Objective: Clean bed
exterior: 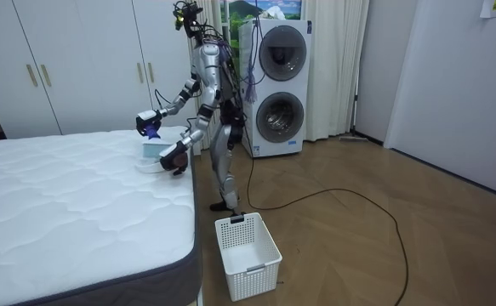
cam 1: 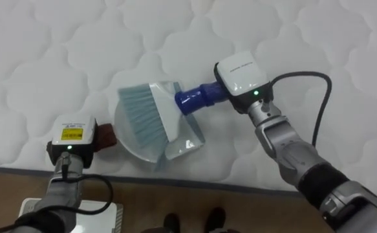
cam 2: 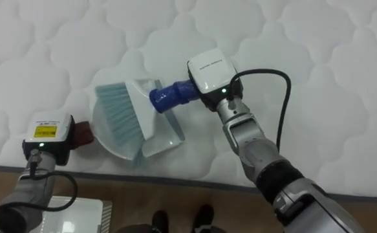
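A white quilted mattress (cam 1: 291, 39) spreads below me. On it near the front edge lies a translucent dustpan (cam 1: 178, 141). My left hand (cam 1: 75, 137) sits at the pan's left rim, its dark fingers curled on the rim. My right hand (cam 1: 241, 81) comes in from the right, shut on the blue handle (cam 1: 194, 98) of a brush. The brush's pale blue bristles (cam 1: 143, 115) hang over the pan's middle. In the room view I stand at the bed's side near its corner, with the brush (exterior: 150, 129) raised above the dustpan (exterior: 152, 166).
A white slatted basket (exterior: 248, 253) stands on the wooden floor beside the bed, and its rim (cam 1: 107, 210) shows below the mattress edge. Stacked washing machines (exterior: 277, 85) and white wardrobes (exterior: 60, 68) line the wall behind me.
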Controlling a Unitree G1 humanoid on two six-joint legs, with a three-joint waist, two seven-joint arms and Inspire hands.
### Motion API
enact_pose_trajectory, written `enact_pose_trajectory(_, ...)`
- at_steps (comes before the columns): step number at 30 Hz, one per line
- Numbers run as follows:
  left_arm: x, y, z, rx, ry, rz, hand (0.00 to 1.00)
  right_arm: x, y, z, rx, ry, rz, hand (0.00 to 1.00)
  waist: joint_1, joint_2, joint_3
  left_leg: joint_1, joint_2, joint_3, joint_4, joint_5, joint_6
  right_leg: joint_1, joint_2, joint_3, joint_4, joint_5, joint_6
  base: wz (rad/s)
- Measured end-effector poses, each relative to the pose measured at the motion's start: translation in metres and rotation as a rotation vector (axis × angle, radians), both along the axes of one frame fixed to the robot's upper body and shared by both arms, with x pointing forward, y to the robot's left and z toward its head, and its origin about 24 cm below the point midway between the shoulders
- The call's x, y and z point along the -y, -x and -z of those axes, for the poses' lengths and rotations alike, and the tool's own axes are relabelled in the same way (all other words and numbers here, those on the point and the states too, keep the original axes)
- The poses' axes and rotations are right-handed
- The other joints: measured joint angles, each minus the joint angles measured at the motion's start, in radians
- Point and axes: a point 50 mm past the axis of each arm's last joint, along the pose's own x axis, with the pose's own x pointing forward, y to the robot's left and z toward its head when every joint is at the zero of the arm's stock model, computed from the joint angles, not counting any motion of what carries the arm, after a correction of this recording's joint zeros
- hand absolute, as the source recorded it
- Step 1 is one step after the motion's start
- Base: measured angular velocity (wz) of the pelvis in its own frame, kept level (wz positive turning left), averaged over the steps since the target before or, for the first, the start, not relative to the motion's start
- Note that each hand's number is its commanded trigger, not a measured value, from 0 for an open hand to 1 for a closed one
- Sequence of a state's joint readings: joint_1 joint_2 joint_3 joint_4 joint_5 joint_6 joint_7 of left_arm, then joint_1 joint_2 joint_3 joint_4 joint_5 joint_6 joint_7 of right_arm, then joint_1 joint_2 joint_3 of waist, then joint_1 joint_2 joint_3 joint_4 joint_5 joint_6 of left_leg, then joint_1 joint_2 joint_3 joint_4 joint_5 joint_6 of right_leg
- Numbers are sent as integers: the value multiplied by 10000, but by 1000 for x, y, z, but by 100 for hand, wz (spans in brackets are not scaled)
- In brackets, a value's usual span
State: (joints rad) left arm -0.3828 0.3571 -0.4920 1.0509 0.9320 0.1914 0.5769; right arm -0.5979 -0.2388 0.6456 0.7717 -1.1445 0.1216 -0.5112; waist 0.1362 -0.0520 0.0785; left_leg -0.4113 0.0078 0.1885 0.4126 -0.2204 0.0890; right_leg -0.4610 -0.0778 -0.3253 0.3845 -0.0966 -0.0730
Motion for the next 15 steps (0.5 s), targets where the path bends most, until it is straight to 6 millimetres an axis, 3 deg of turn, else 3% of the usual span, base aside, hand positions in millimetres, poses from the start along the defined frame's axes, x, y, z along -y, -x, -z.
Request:
enact_pose_trajectory(11, 4, 4, 7, -207, 149, -119, 100, 4, 7, 11, -328, 4, 103, 100, -12, -1, -10, 135, -78, 3, 25, 39, 63, 80, -121, 4, 174, -13, 22, 0)
enact_pose_trajectory(15, 3, 6, 9, -306, 361, -358, 100, 6, 8, 13, -523, -332, 208, 100, -207, 20, -22, 198, -77, -78, -32, 38, 63, 233, -123, -79, 111, -13, 21, 8)
